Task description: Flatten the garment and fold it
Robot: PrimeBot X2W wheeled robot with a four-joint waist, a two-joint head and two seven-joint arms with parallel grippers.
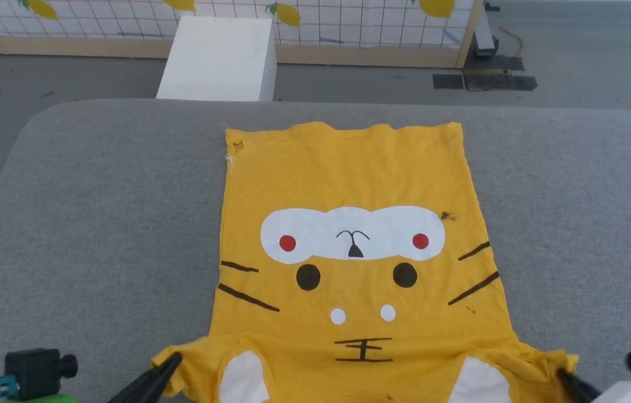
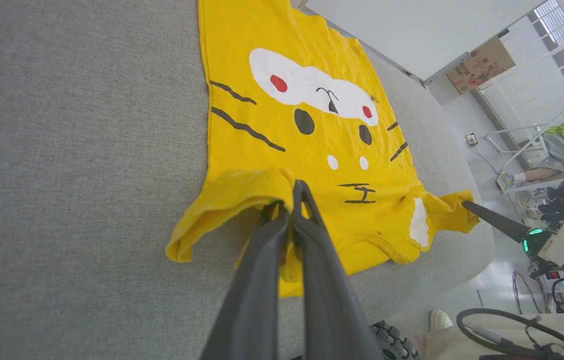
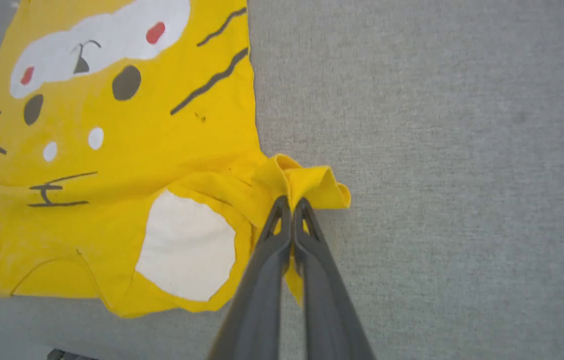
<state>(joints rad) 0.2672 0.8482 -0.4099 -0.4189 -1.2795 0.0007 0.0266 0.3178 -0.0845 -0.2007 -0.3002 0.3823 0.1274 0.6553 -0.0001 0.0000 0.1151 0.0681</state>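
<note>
Head cam: the shirt point(image 1: 349, 184) lay flat, print up, mid-way across the grey table point(image 1: 97, 196), collar end toward 6 o'clock. My left gripper point(image 1: 172, 361) sat at 7 o'clock and my right gripper point(image 1: 564, 376) at 5 o'clock, each at a sleeve. Left wrist cam: my fingers were pinched tight on the bunched left sleeve point(image 2: 226, 192). Right wrist cam: same deal, clamped on the right sleeve point(image 3: 312, 182), with the shirt body off toward 9 o'clock.
</note>
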